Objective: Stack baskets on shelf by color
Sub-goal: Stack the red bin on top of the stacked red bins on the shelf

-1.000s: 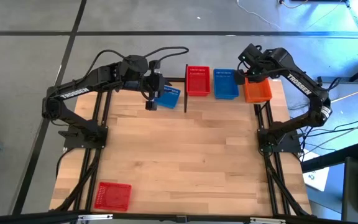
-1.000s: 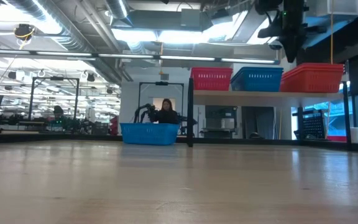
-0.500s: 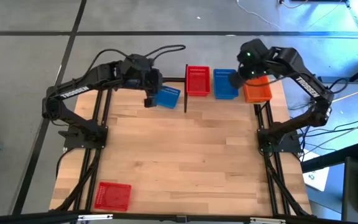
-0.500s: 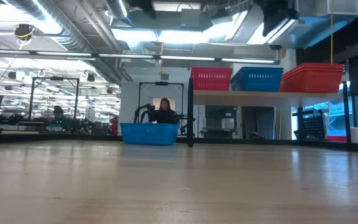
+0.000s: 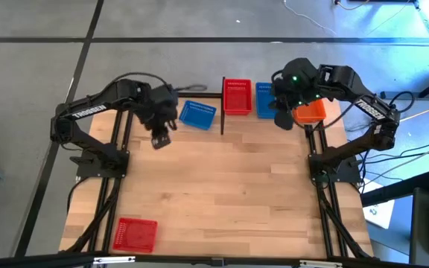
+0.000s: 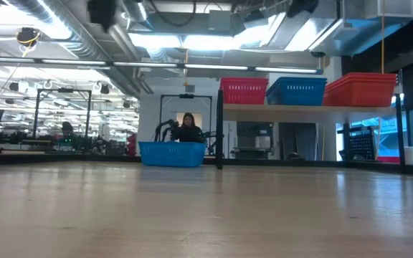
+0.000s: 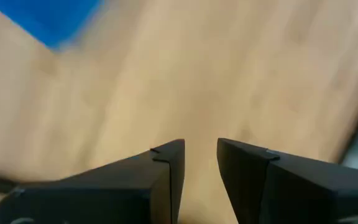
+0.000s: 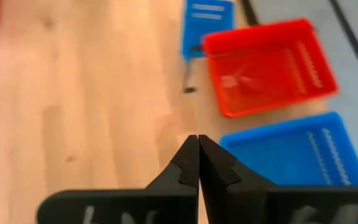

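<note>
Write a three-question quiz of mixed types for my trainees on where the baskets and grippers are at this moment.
1. True or false: the right gripper is shut and holds nothing.
2. Which basket sits on the tabletop beside the shelf and not on it? A) the blue basket near the black post B) the orange basket C) the red basket on the shelf
3. Fill in: the red basket off the shelf lies at the table's near ____ corner in the high view.

Key: 1 true. 2 A. 3 left; it is far from the open left gripper.
</note>
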`<action>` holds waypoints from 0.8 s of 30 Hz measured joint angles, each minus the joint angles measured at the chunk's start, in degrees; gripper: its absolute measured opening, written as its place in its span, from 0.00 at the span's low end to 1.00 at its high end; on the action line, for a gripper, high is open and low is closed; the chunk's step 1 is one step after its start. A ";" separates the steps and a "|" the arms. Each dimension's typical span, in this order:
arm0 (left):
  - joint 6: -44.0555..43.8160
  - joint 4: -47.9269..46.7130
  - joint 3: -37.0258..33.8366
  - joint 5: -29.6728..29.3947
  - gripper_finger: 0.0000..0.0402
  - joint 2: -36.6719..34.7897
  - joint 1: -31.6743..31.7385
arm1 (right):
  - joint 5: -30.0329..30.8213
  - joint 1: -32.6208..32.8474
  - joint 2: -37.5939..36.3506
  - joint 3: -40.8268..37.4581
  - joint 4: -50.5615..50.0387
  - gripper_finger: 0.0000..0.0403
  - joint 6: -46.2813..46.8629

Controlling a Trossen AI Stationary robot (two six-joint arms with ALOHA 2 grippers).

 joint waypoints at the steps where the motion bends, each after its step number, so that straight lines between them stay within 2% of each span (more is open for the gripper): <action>1: -1.67 -2.05 0.00 1.51 0.21 -0.02 -1.15 | -1.15 0.44 0.00 0.00 0.04 0.00 -1.42; 5: -8.05 -5.49 0.00 4.34 0.21 -0.02 -7.16 | -6.59 2.19 0.00 0.00 0.42 0.00 -6.50; 12: -10.69 -5.49 0.00 6.75 0.21 -0.02 -20.29 | -17.91 6.28 0.00 0.00 0.42 0.00 -9.50; 17: -13.11 -5.09 0.00 6.39 0.22 -0.02 -31.21 | -19.75 10.66 0.00 0.00 0.81 0.00 -9.48; 20: -15.38 -2.99 0.00 4.05 0.22 -0.02 -38.85 | -19.69 13.07 0.00 -0.01 3.25 0.00 -9.13; 24: -20.68 -0.29 0.00 -3.03 0.22 -0.02 -48.52 | -19.66 15.92 0.00 -0.02 6.86 0.00 -7.80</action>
